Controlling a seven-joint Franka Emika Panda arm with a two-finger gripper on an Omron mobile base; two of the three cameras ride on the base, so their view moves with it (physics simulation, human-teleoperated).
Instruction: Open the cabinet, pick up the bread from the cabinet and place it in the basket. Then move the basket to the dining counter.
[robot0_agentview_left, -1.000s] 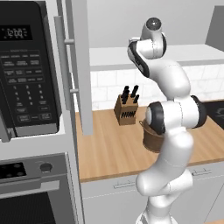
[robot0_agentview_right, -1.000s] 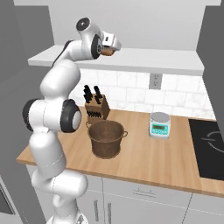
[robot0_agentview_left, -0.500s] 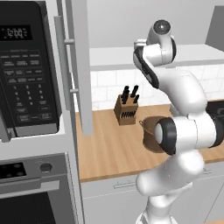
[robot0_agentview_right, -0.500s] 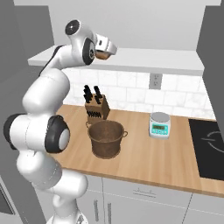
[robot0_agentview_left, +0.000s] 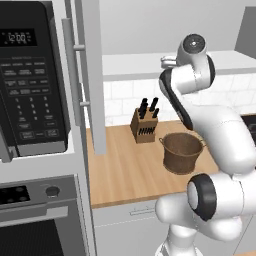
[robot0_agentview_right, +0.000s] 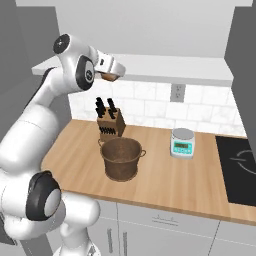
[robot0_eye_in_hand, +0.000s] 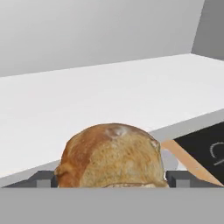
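The pincer (robot0_agentview_right: 111, 76) is raised high, at the level of the cabinet shelf (robot0_agentview_right: 165, 67), just at the front edge of that white shelf. Its two fingers stand wide apart, and the bread (robot0_eye_in_hand: 111, 155) sits between them. In the hand view the roll fills the gap from one dark finger tip (robot0_eye_in_hand: 43, 179) to the other, so the pincer is clamped on the bread at a wide opening. In the right base view the bread (robot0_agentview_right: 108, 76) shows as a small golden-brown spot under the white hand, held in the air and not lying on the shelf.

In the hand view, the white shelf stretches away behind the roll, and a strip of the wooden surface (robot0_eye_in_hand: 186, 164) and a dark cooktop (robot0_eye_in_hand: 205, 148) are visible lower at the right side.

The basket (robot0_agentview_right: 121, 158) stands upright on the wooden surface (robot0_agentview_right: 165, 180), well below the pincer and a little toward the robot. It is just in front of the knife block (robot0_agentview_right: 110, 125), near it but I cannot tell whether they touch. The inside of the basket looks empty. A small kitchen scale (robot0_agentview_right: 182, 143) stands to the right of the basket, apart from it, and the cooktop (robot0_agentview_right: 240, 167) lies further right.

In the left base view the cabinet door (robot0_agentview_left: 92, 75) stands open, with its edge toward the camera, beside the black microwave (robot0_agentview_left: 30, 80). The basket (robot0_agentview_left: 182, 151) stands there in plain view beside the white arm.
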